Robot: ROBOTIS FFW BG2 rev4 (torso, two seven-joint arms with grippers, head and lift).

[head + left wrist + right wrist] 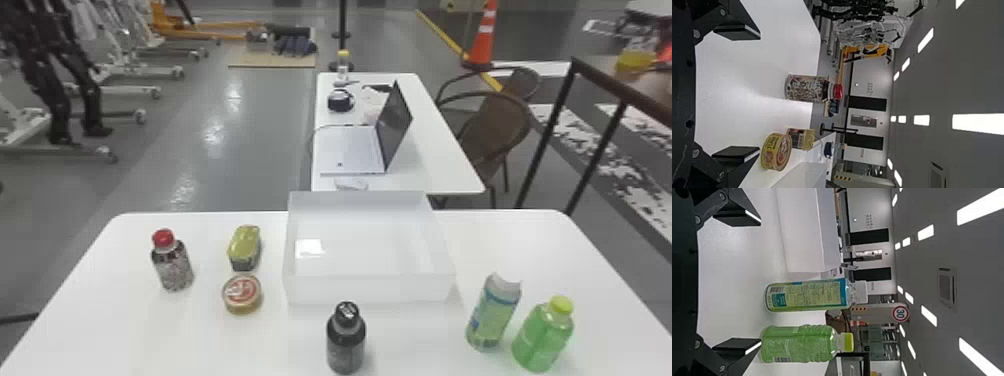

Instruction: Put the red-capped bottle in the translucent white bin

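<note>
The red-capped bottle [173,263] stands upright at the left of the white table, left of the translucent white bin [369,289]. In the left wrist view the same bottle [807,88] stands beyond my left gripper [746,93], whose two fingers are wide apart with nothing between them. The bin [805,231] also shows in the right wrist view. There my right gripper [746,282] is open too, with no object between its fingers and two bottles standing beyond it.
Between bottle and bin are a yellow-green can [244,247] and a round tin [242,294]. A black-capped bottle [345,340] stands before the bin; a white-capped bottle [494,312] and a green bottle [543,336] stand to its right. A second table [440,165] adjoins behind.
</note>
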